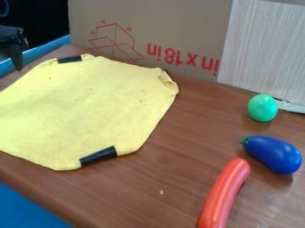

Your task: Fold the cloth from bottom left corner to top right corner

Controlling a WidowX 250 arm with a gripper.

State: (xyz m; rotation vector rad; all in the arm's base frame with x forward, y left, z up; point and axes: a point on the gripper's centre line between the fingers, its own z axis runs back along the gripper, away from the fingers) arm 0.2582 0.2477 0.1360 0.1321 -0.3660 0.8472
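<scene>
On the table [184,129], mostly flat yellow, black-patched cloth [83,107]; state of jaws unclear.

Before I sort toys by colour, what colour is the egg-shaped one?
Green, in the camera view.

Yellow cloth [89,107] spread on brown table [155,173]

The black claw [17,58] hangs at upper left. Right of the cloth lie a green egg [262,107], a blue eggplant [274,154] and a curved red toy [223,193]; cardboard [191,31] stands behind.
</scene>
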